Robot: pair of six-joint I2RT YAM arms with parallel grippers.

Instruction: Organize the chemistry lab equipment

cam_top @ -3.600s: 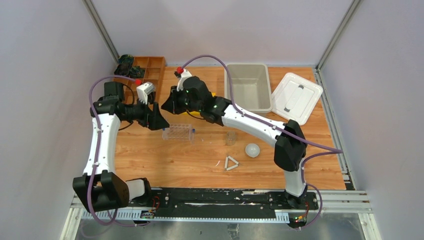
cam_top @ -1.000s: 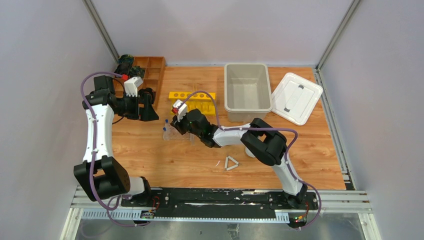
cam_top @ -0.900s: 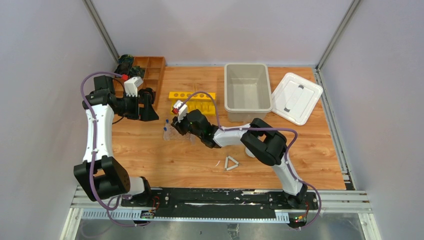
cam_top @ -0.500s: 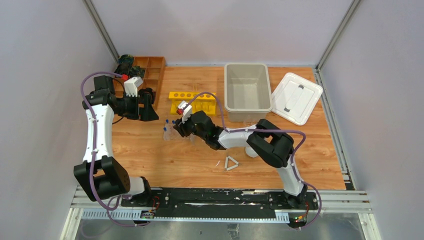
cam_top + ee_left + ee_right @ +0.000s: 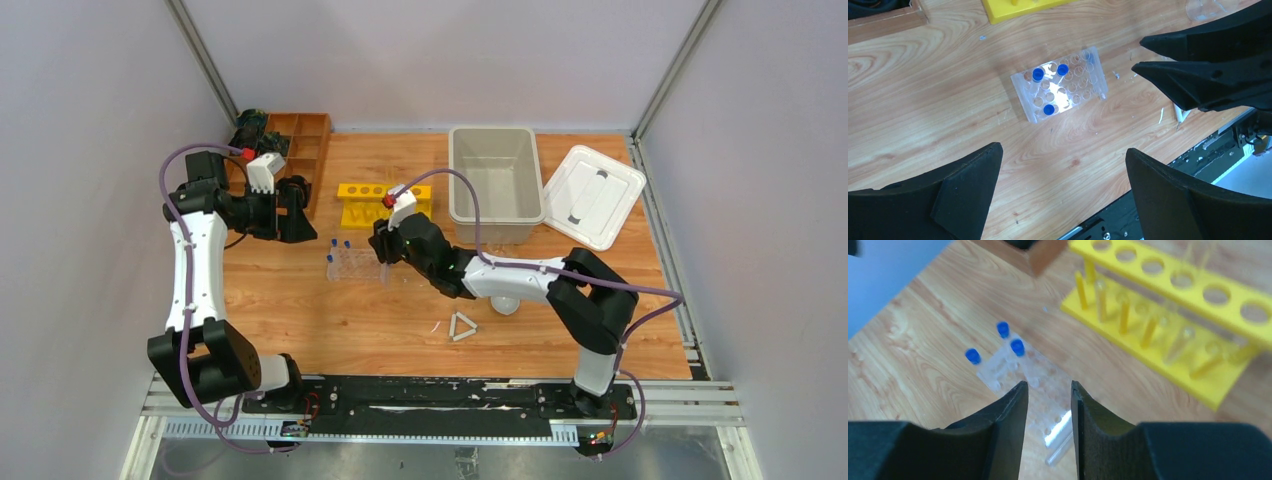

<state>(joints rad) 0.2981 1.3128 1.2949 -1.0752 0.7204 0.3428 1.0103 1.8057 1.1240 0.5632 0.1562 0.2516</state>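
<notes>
Right hand point(image 5: 1048, 387) drawn back from the rack point(image 5: 1060, 85), with a third tube left standing in it.

Its jaws are parted a little and nothing is held between them. Three blue-capped tubes point(image 5: 1038, 74) are seated at the rack's left end, on the tabletop point(image 5: 350, 320) near the yellow stand point(image 5: 385, 200). The left hand point(image 5: 1060, 155) is held wide open and empty. The triangle point(image 5: 462, 326) and dish point(image 5: 505, 301) are judged still to be sorted.

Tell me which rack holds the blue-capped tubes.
The clear rack, on the near side of the yellow rack: three blue-capped tubes stand at one end of it. The yellow one shows no blue caps.
</notes>
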